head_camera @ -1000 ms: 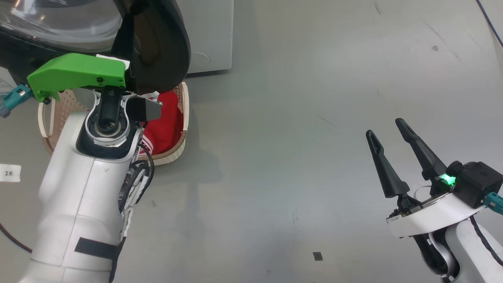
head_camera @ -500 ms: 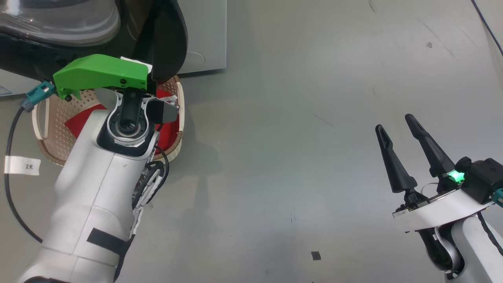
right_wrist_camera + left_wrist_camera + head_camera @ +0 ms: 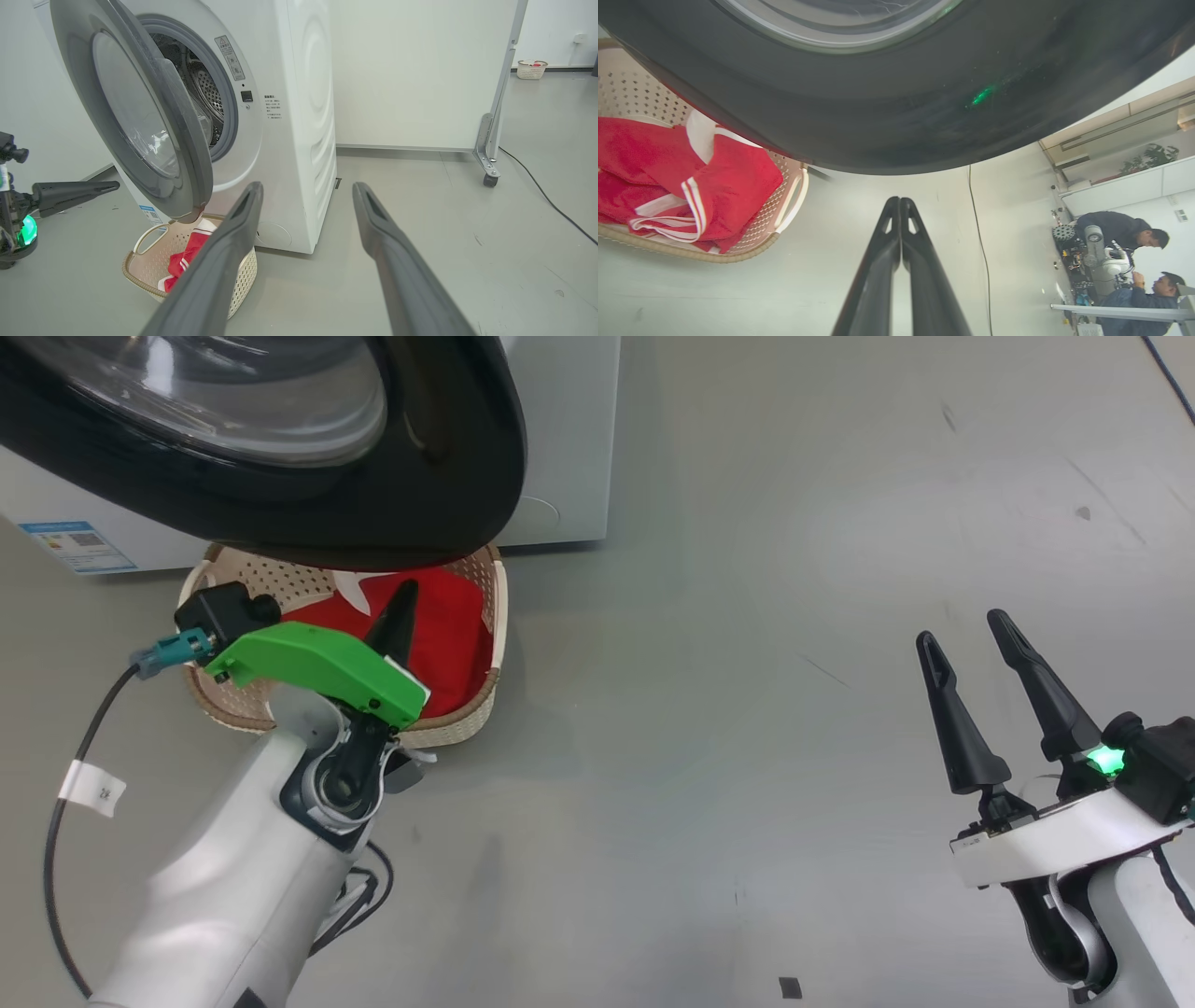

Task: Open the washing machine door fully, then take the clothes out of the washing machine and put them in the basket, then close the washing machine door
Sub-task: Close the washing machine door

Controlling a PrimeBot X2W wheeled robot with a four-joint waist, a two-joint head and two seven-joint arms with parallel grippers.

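In the head view, the left gripper (image 3: 403, 599) has dropped back from the edge of the washing machine door (image 3: 439, 457). It now points away from us over the clothes (image 3: 448, 635) in the basket (image 3: 467, 723), fingers pinched together and empty. The right gripper (image 3: 960, 625) hangs spread wide, holding nothing. We judge unloading done, closing left. In the left wrist view, the door's black ring overhangs the basket. In the right wrist view, the door stands half swung, its glass bowl facing the washing machine (image 3: 303, 116); the basket's long axis runs along the machine's front

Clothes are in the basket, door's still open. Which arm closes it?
Left arm, likely: its shut jaws point at the lower edge of the washing machine door, by the basket; the right arm stands far off, jaws open.
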